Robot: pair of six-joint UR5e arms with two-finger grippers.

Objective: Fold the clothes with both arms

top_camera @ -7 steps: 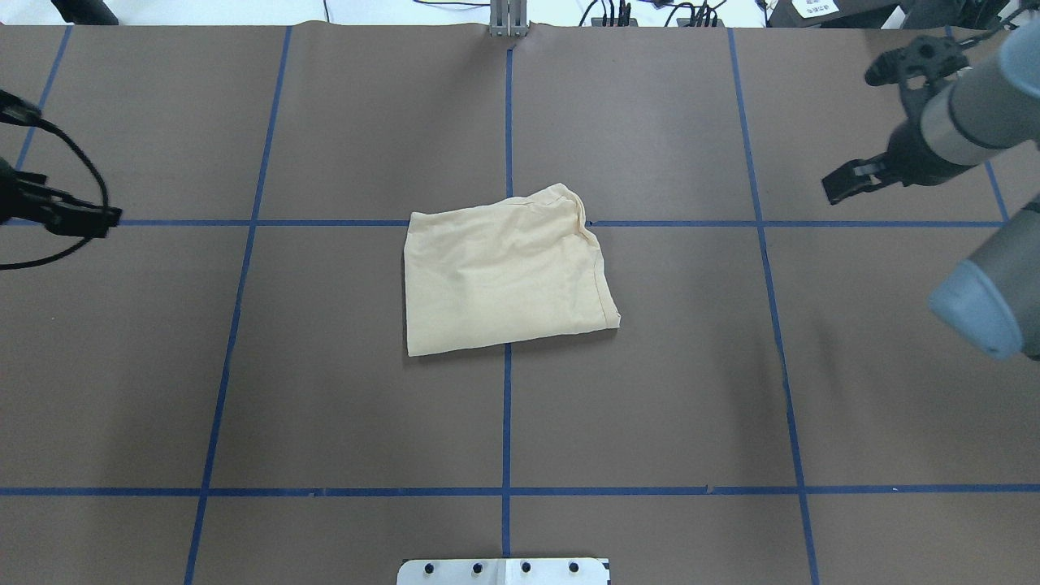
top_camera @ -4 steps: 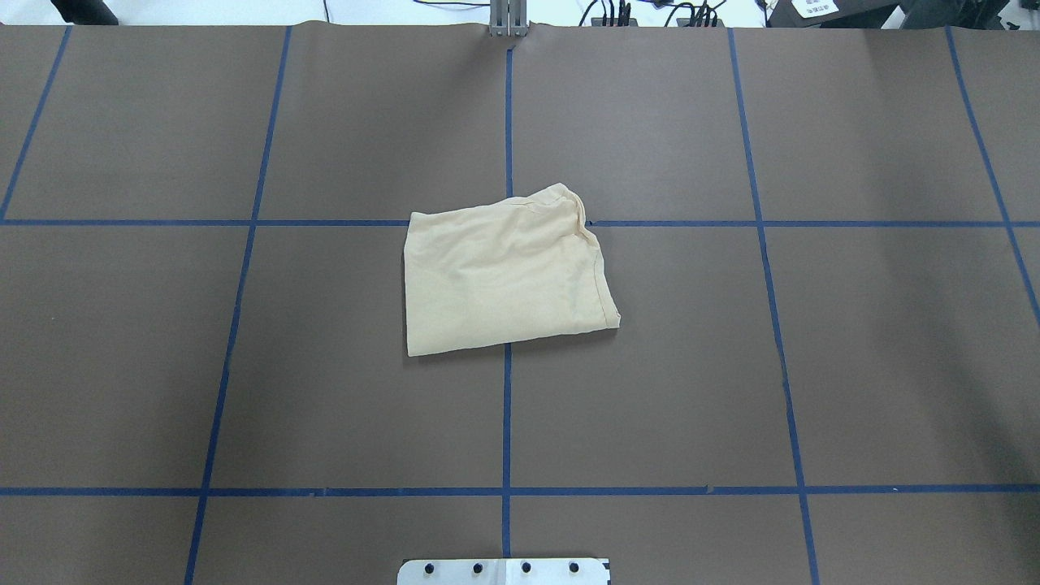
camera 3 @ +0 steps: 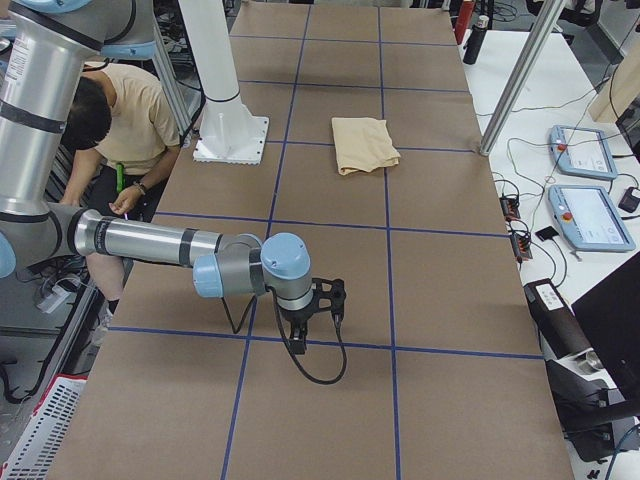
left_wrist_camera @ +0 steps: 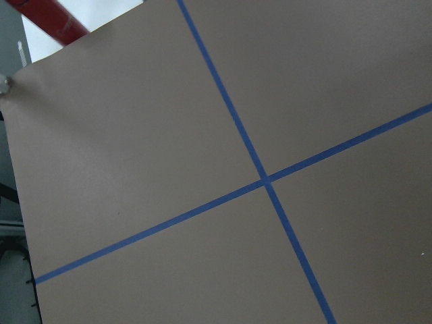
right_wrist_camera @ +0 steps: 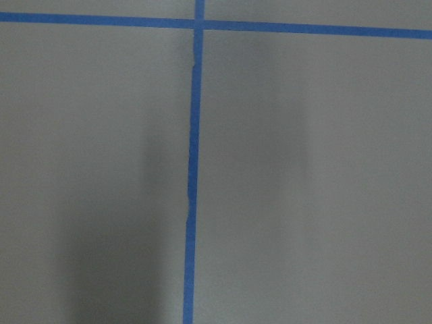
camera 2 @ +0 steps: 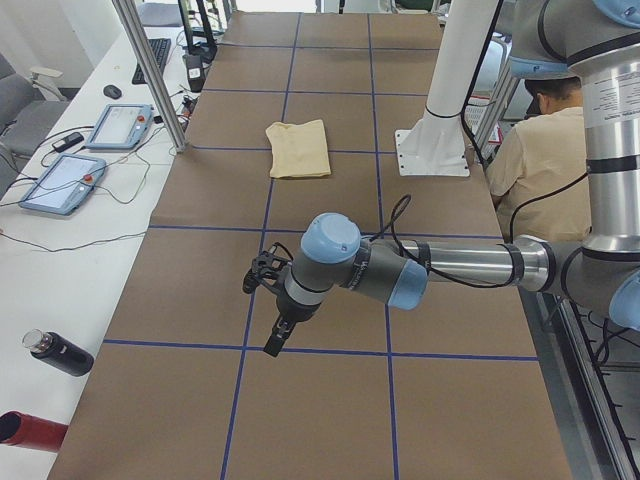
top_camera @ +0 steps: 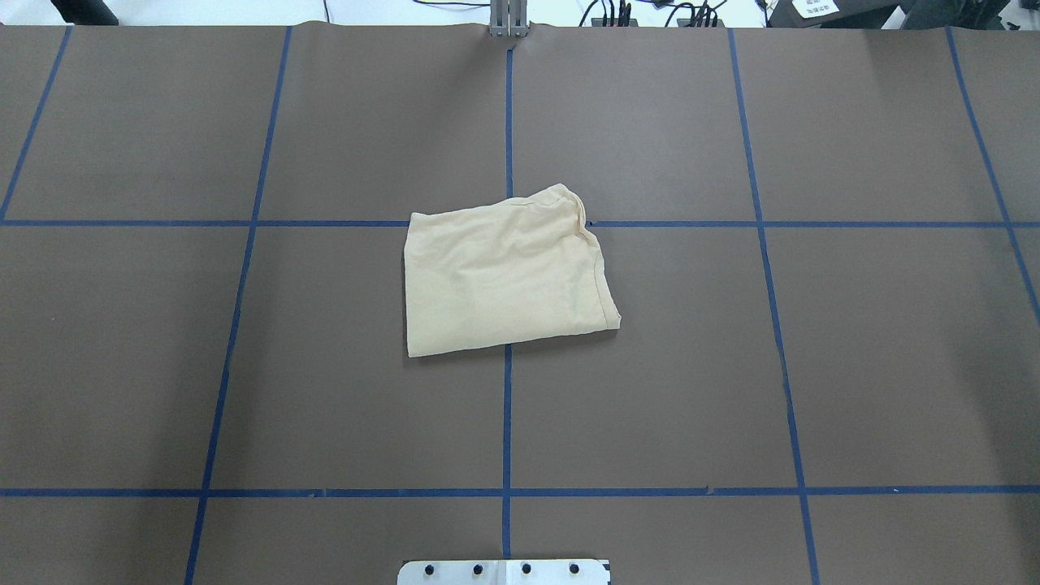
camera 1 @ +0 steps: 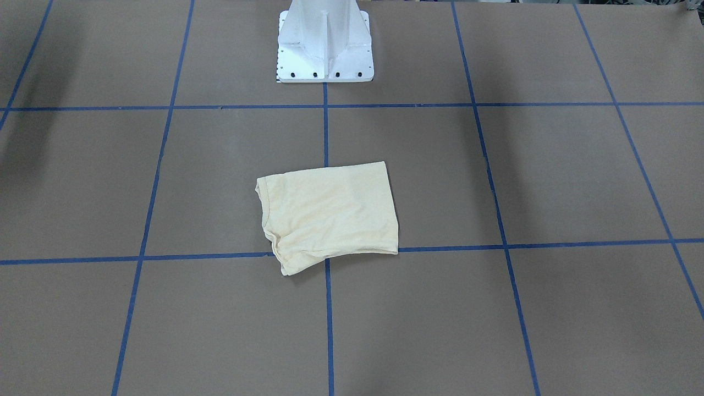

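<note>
The clothes, one pale cream-yellow shirt (top_camera: 504,276), lie folded into a compact rectangle at the table's centre, also seen from the front (camera 1: 330,217) and from both ends (camera 2: 298,148) (camera 3: 362,143). No print shows. Neither arm touches it. My left gripper (camera 2: 275,335) hangs low over the brown table far from the shirt, at the robot's left end; whether it is open or shut I cannot tell. My right gripper (camera 3: 335,300) hovers likewise at the opposite end, state unclear. The right wrist view shows only brown table and blue tape; the left also shows a red object and the table's edge.
The white pedestal base (camera 1: 324,49) stands behind the shirt. A person (camera 3: 130,110) sits behind the robot. Control tablets (camera 2: 60,180) (camera 3: 585,215) and a black bottle (camera 2: 55,352) lie on the side benches. Blue tape lines grid the brown cover.
Both arms, at the overhead view's left and right edges a second ago, have withdrawn out of that view. The shirt has not moved.
</note>
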